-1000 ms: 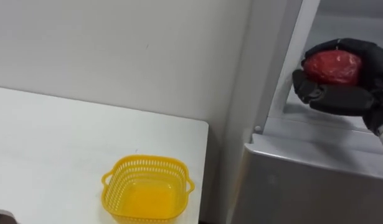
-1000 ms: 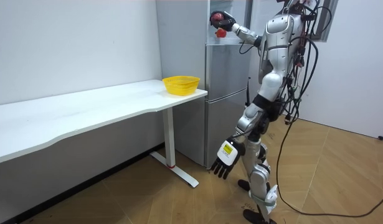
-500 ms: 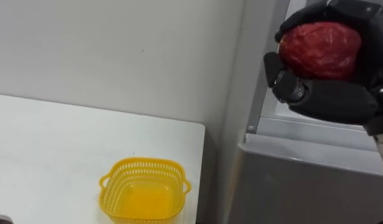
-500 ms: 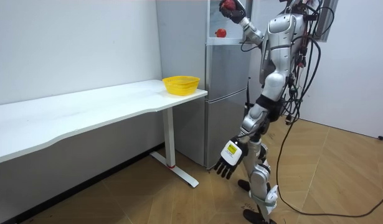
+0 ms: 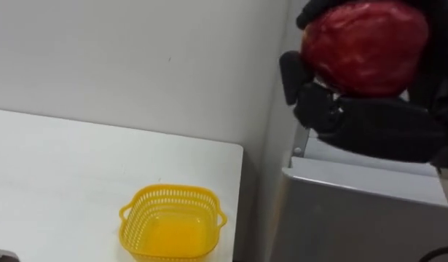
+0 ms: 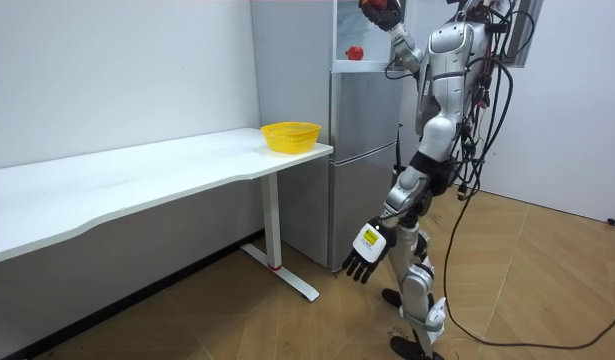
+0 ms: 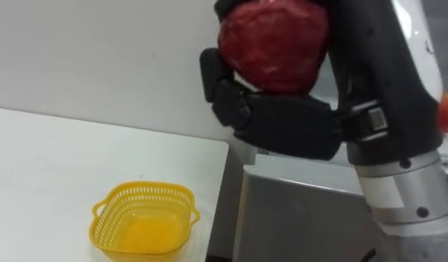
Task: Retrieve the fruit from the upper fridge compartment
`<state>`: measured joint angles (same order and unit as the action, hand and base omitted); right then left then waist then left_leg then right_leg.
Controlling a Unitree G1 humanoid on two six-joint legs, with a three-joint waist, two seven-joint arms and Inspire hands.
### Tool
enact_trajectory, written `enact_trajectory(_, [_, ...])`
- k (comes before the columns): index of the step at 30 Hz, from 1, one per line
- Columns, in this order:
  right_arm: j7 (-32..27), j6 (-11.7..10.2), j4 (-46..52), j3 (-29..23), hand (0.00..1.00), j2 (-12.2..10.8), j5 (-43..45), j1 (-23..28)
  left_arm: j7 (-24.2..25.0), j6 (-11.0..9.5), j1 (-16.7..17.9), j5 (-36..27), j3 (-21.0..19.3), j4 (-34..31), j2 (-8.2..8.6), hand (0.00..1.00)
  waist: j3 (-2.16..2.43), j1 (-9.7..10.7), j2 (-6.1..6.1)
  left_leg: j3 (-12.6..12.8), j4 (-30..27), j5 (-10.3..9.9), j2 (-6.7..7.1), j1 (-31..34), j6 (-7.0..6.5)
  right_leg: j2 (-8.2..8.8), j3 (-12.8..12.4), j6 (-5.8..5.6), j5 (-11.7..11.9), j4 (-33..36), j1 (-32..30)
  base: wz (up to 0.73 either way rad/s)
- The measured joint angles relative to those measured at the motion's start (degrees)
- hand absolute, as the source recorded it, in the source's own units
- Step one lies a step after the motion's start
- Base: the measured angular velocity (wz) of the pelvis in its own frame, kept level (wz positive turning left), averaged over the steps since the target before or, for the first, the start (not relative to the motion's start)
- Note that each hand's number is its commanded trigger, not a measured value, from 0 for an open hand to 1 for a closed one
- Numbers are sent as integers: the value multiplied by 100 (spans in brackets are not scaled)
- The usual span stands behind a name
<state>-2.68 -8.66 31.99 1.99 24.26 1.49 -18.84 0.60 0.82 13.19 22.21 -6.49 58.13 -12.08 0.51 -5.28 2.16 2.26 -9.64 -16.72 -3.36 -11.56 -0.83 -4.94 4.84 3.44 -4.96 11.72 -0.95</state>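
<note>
**Red fruit held in right hand, raised at the upper fridge**

Fridge (image 6: 362, 150): grey, against the wall, just beside the end of the bench. Its upper compartment is open and pale inside. The lower door is shut.

Bench (image 6: 137, 175): long and white, running along the wall towards the room view's left. Its near end is just beside the fridge.

Robot: stands upright on the wooden floor, close in front of the fridge. Its right arm is lifted high towards the upper compartment and its left arm hangs down.

Basket (image 5: 173, 191): yellow plastic with slotted walls and a small handle on each side. It sits on the bench near the corner closest to the fridge. Nothing shows inside it.

Right hand (image 5: 369, 124): black, raised close to the head camera. Its fingers and thumb are curled around the red fruit (image 5: 366, 44), cupping it from below and behind. The fruit is round and dark red. It is up in the air, level with the upper compartment and above the top edge of the lower door.

Left hand (image 6: 362, 258): low beside the leg, fingers straight and spread, holding nothing.

Small red thing (image 6: 355, 52): sits inside the upper compartment, apart from the held fruit and too small to identify.
</note>
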Motion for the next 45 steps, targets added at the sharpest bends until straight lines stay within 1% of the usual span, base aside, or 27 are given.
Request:
enact_trajectory(2, [144, 7, -54, 153, 100, 0, 203, 1, 29, 3, -28, -1, 5, -4, -9, 0, -16, -7, 31, -1, -1, 0, 0, 3, 0, 0, 0, 0, 0, 0, -1, 0])
enact_trajectory(5, [340, 29, -257, 264, 100, -2, 399, 2, 160, 56, -36, 7, 4, -4, -17, 0, -43, -93, 79, -5, 1, 0, -1, 3, 0, 28, 3, 0, 0, -1, -1, 0])
enact_trajectory(7, [424, 142, -453, 384, 100, -12, 544, 2, 226, 64, -43, 0, 11, -4, -18, 0, -55, -151, 110, -10, 1, 0, -1, 3, 0, 33, 11, 0, 0, 0, 0, 2])
enact_trajectory(8, [485, 225, -597, 473, 100, -14, 616, 1, 235, 78, -51, 1, 70, -4, -24, 0, -63, -173, 136, -33, 0, 0, -1, 14, 0, 45, 56, 0, 0, -1, -2, 15])
enact_trajectory(9, [540, 283, -769, 538, 100, -15, 622, 1, 239, 113, -74, 10, 128, -2, -34, 0, -61, -188, 174, -106, -10, 0, 2, 52, 0, 72, 146, 1, -1, -7, -6, 21])
enact_trajectory(10, [559, 315, -854, 555, 100, -15, 623, 1, 239, 135, -96, 18, 148, 0, -35, 0, -63, -183, 192, -119, -13, 0, 2, 64, 1, 78, 170, 0, -2, -10, -8, 18])
enact_trajectory(12, [640, 458, -1137, 563, 100, -15, 528, -4, 240, 162, -140, 98, 181, 11, -46, 0, -61, -348, 289, -144, -24, 1, 1, 84, 1, 82, 209, 1, -2, -29, -2, 8])
enact_trajectory(13, [653, 472, -1212, 562, 100, -15, 510, -8, 239, 158, -140, 95, 181, 43, -58, 0, -70, -368, 300, -161, -25, 1, -1, 84, 2, 83, 226, 1, -2, -30, 5, 12])
enact_trajectory(14, [669, 466, -1409, 562, 100, -13, 449, -33, 242, 158, -149, 94, 177, 124, -94, 0, -72, -396, 346, -203, -37, 2, -2, 85, 4, 83, 246, 1, -2, -42, 25, 13])
enact_trajectory(15, [670, 464, -1611, 561, 100, -5, 426, -46, 247, 157, -164, 88, 176, 140, -135, 0, -60, -439, 389, -228, -40, 2, -8, 87, 4, 82, 275, 1, -3, -60, 43, 14])
enact_trajectory(16, [670, 462, -1725, 562, 100, 6, 400, -52, 250, 157, -178, 87, 176, 157, -156, 0, -62, -457, 409, -249, -43, 2, -9, 88, 4, 82, 303, 1, -2, -83, 63, 19])
enact_trajectory(18, [681, 462, -2179, 562, 100, 35, 276, -106, 278, 164, -161, 92, 181, 190, -213, 0, -93, -495, 472, -314, -66, 2, -4, 97, 3, 92, 377, 0, -3, -111, 116, 21])
enact_trajectory(21, [710, 479, -2608, 564, 100, 36, 193, -202, 324, 170, -162, 97, 181, 208, -217, 0, -116, -591, 499, -340, -64, 2, 1, 112, 3, 110, 480, 0, -2, -112, 119, 9])
enact_trajectory(24, [718, 509, -3087, 567, 100, 35, 109, -276, 394, 190, -165, 96, 184, 205, -209, 0, -115, -618, 534, -459, -56, 1, 0, 184, 4, 133, 620, -2, -4, -125, 118, 22])
enact_trajectory(27, [691, 505, -3295, 616, 100, 39, 79, -388, 459, 305, -149, 98, 185, 150, -236, 0, -112, -645, 572, -475, -33, 5, -4, 197, 12, 157, 634, -6, -10, -133, 116, 10])
enact_trajectory(28, [659, 500, -3359, 635, 100, 40, 79, -417, 469, 309, -149, 98, 181, 141, -248, 0, -113, -657, 582, -475, -31, 7, -4, 196, 16, 159, 630, -5, -12, -134, 116, 0])
enact_trajectory(30, [590, 496, -3645, 663, 100, 60, 52, -499, 497, 402, -202, 117, 152, 123, -276, 0, -103, -762, 667, -460, -39, 10, -4, 194, 20, 139, 628, -4, -14, -133, 120, 0])
enact_trajectory(31, [575, 493, -3721, 676, 100, 79, 49, -511, 509, 412, -216, 116, 144, 121, -283, 0, -101, -783, 698, -463, -45, 10, -3, 194, 20, 141, 629, -4, -13, -133, 127, 4])
enact_trajectory(32, [583, 499, -3898, 691, 100, 89, 41, -559, 523, 415, -230, 115, 84, 121, -295, 0, -88, -790, 765, -471, -56, 10, 0, 196, 20, 146, 639, -4, -14, -132, 142, 9])
enact_trajectory(33, [580, 494, -4075, 708, 100, 93, -23, -626, 530, 416, -242, 112, 86, 121, -332, 0, -107, -801, 829, -484, -74, 10, 6, 197, 20, 156, 655, -4, -14, -134, 162, 10])
enact_trajectory(34, [574, 493, -4190, 754, 100, 109, -89, -691, 530, 416, -242, 111, 95, 129, -350, 0, -115, -810, 853, -488, -84, 9, 10, 196, 20, 160, 658, -4, -14, -135, 171, 7])
enact_trajectory(36, [511, 476, -4532, 834, 100, 210, -329, -813, 515, 436, -243, 112, 102, 146, -416, 0, -148, -854, 943, -524, -120, 8, 26, 200, 21, 165, 657, -13, -2, -176, 217, 9])
enact_trajectory(37, [487, 484, -4592, 835, 100, 225, -363, -813, 510, 444, -246, 112, 100, 144, -430, 0, -140, -881, 967, -533, -121, 8, 28, 202, 21, 162, 656, -15, 3, -189, 223, 9])
enact_trajectory(39, [389, 509, -4835, 871, 100, 233, -370, -818, 509, 545, -230, 110, 97, 145, -470, 0, -113, -951, 1056, -568, -122, 8, 25, 211, 21, 159, 668, -16, 5, -202, 233, 8])
enact_trajectory(41, [367, 511, -4979, 1015, 100, 235, -367, -870, 519, 620, -220, 110, 101, 153, -468, 0, -103, -1035, 1081, -577, -122, 8, 24, 235, 21, 158, 675, -16, 5, -208, 213, 3])
enact_trajectory(43, [368, 540, -5169, 1193, 100, 234, -366, -876, 515, 635, -237, 110, 100, 154, -467, 0, -97, -1089, 1104, -609, -124, 8, 21, 272, 21, 160, 689, -17, 6, -214, 195, 10])
enact_trajectory(45, [383, 728, -5390, 1452, 100, 234, -337, -873, 505, 634, -241, 109, 103, 157, -468, 0, -93, -1111, 1120, -654, -130, 8, 16, 366, 21, 164, 689, -19, 7, -211, 128, 15])
